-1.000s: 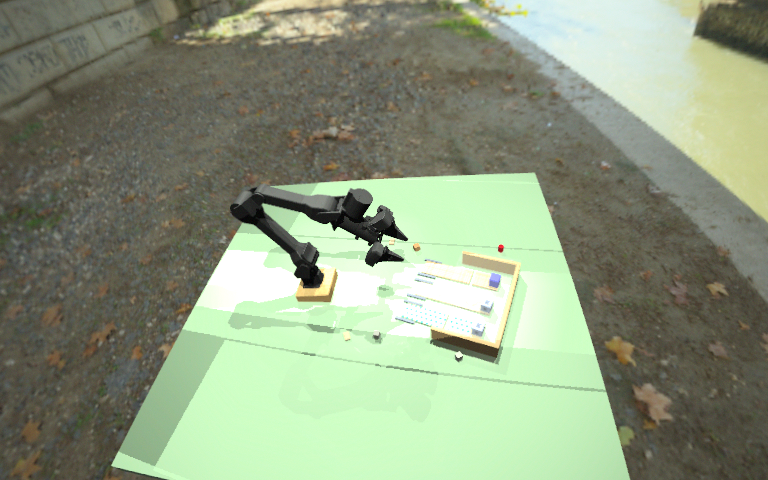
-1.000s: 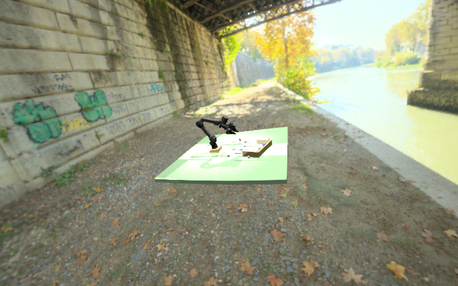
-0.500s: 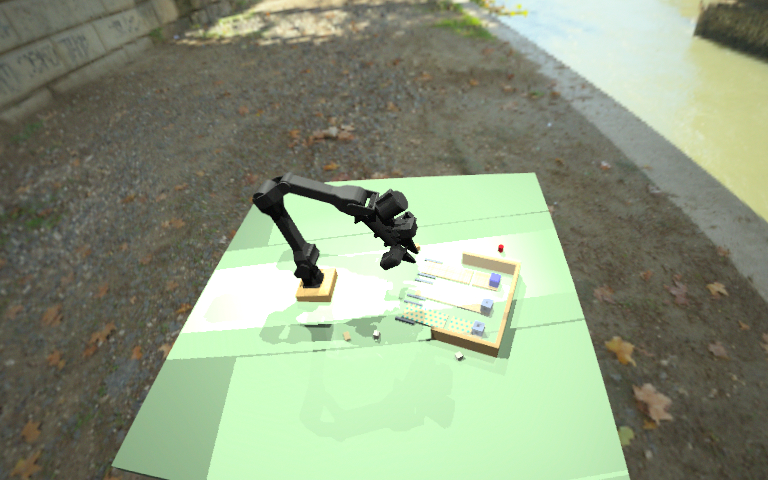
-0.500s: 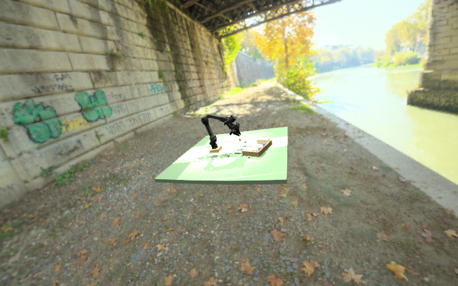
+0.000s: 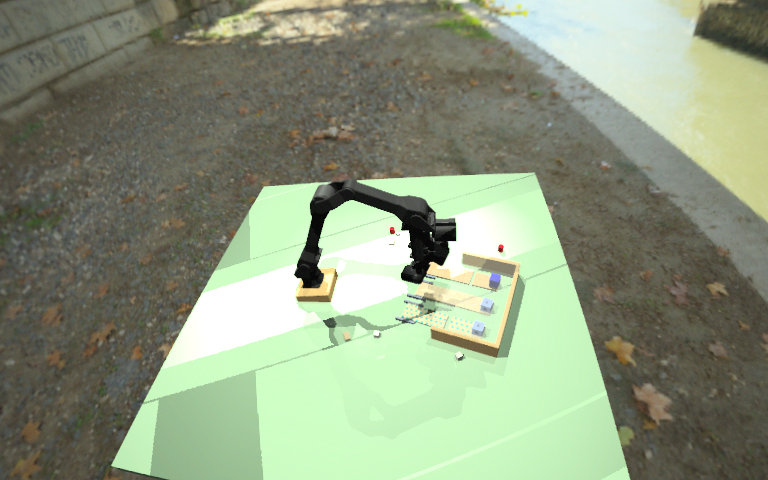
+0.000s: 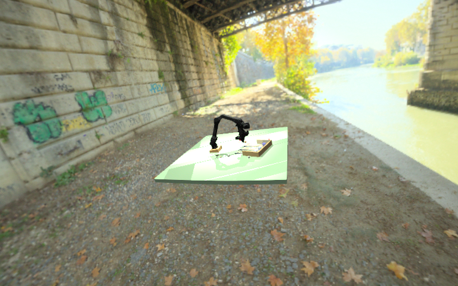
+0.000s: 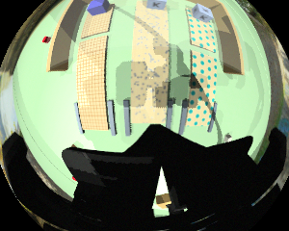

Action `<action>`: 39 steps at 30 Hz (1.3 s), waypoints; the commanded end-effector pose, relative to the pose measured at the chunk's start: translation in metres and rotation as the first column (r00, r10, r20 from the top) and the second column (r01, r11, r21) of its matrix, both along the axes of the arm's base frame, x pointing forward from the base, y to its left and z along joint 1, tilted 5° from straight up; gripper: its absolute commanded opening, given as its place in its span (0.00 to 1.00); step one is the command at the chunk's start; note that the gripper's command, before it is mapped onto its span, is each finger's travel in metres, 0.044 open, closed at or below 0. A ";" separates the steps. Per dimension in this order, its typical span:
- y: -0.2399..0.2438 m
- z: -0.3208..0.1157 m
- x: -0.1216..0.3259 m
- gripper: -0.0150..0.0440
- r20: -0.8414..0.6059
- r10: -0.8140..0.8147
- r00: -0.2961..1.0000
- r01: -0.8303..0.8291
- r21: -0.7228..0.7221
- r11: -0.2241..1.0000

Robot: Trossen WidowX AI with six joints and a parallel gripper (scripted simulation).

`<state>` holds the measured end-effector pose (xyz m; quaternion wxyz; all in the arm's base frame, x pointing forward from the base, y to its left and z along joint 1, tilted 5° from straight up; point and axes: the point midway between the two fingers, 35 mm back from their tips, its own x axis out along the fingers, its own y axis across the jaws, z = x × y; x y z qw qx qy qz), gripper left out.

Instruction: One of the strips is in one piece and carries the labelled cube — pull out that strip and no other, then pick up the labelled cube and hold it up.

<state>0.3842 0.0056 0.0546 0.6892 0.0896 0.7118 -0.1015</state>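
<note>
A wooden tray [image 5: 476,346] [image 6: 256,153] [image 7: 60,45] holds three strips side by side, each with a small cube at its far end. The grid-patterned strip [image 5: 463,277] [image 7: 92,84] carries a blue cube [image 5: 494,280] [image 7: 98,6] and shows a break across it. The mottled tan strip [image 5: 462,299] [image 7: 150,38] runs unbroken to a pale marked cube [image 5: 487,305] [image 7: 156,0]. The teal dotted strip [image 5: 430,318] [image 7: 205,64] carries another pale cube [image 5: 478,327] [image 7: 200,12] and shows a gap. My gripper [image 5: 410,275] [image 6: 240,139] [image 7: 154,128] is shut and empty, low over the table at the strips' near ends.
Grey bar handles [image 7: 127,117] [image 5: 415,296] end the strips on my side. Two small red markers [image 5: 392,230] [image 5: 500,248] and small loose bits [image 5: 376,334] [image 5: 459,355] lie on the green table [image 5: 376,410] [image 6: 224,171]. The arm's base stands on a wooden block [image 5: 318,291].
</note>
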 end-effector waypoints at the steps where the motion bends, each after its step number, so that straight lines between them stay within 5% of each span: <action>1: 0.002 -0.001 0.002 0.25 -0.017 -0.015 1.000 0.015 0.004 1.000; 39: 0.000 -0.062 0.000 0.25 -0.017 -0.015 1.000 0.015 0.003 1.000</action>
